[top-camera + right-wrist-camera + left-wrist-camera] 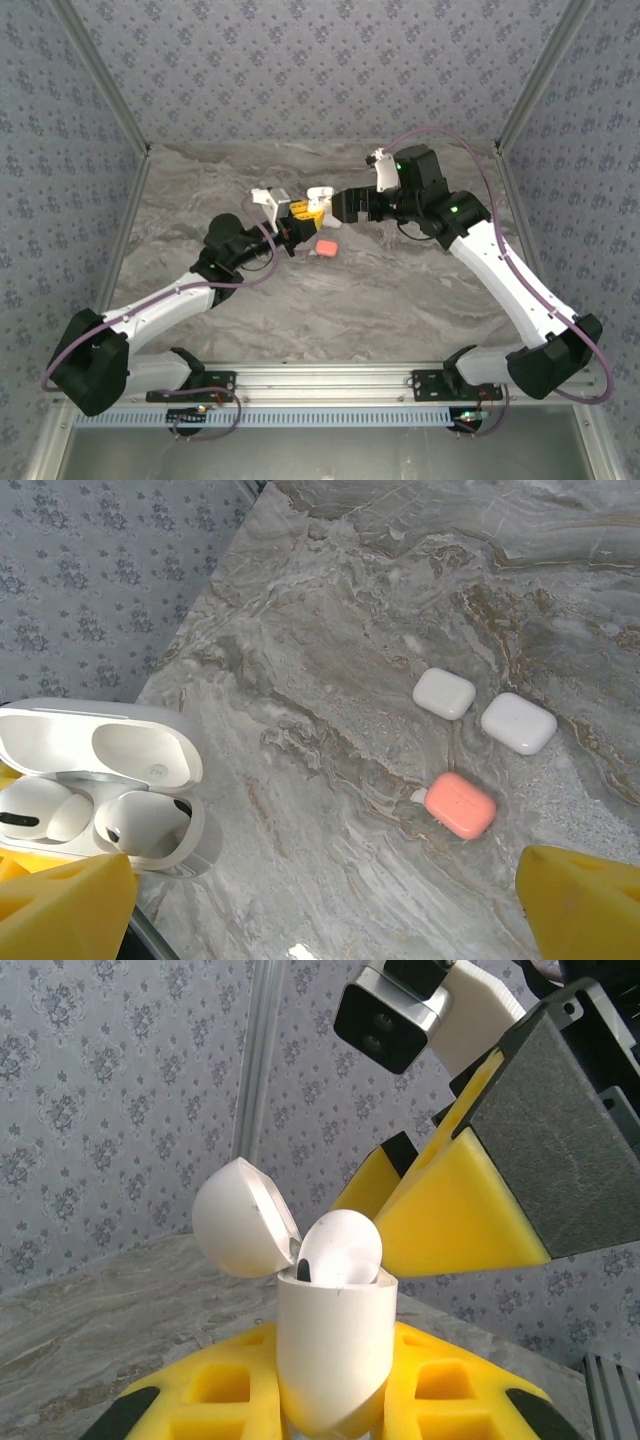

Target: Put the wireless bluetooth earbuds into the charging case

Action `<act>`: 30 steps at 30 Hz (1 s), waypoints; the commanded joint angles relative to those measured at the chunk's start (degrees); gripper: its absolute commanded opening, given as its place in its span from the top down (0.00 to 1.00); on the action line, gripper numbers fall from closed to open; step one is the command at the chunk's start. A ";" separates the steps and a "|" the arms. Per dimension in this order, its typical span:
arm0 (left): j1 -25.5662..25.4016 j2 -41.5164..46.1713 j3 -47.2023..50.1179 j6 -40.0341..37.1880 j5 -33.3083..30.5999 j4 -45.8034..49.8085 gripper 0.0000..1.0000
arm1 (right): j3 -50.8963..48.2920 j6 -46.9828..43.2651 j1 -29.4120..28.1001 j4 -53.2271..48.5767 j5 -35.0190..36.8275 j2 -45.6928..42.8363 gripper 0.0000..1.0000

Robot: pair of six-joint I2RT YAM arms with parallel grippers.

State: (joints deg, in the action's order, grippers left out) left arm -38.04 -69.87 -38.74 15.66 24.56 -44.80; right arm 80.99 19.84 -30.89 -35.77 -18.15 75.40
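Two earbuds sit in the open white case (335,1350), mid-frame, clamped by my left pincer (335,1415). My right pincer (330,910) stands wide apart.

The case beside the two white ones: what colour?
The case is coral pink; the right wrist view shows it best.

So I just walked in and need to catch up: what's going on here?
The left gripper is shut on an open white charging case, holding it upright with the lid tipped back. Two earbuds sit in it. The right gripper is open and empty, close beside that case. On the marble table lie two closed white cases and a pink case.
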 commanded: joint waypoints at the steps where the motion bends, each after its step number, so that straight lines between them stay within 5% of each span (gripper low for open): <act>1: -0.45 0.61 -0.90 -0.28 -0.34 -3.19 1.00 | 1.46 -1.33 0.27 -1.45 0.45 -1.65 0.00; 11: -0.45 1.31 -0.63 0.24 1.05 -3.61 1.00 | -10.33 4.47 9.33 20.03 -24.62 -8.86 0.00; 30: -0.43 0.95 -0.90 0.90 2.60 -3.74 1.00 | -5.95 4.24 2.59 26.97 -33.78 -0.02 0.00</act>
State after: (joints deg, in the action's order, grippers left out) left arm -38.04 -69.87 -38.74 16.12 26.15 -45.23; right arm 72.69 24.60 -27.90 -11.35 -49.30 76.07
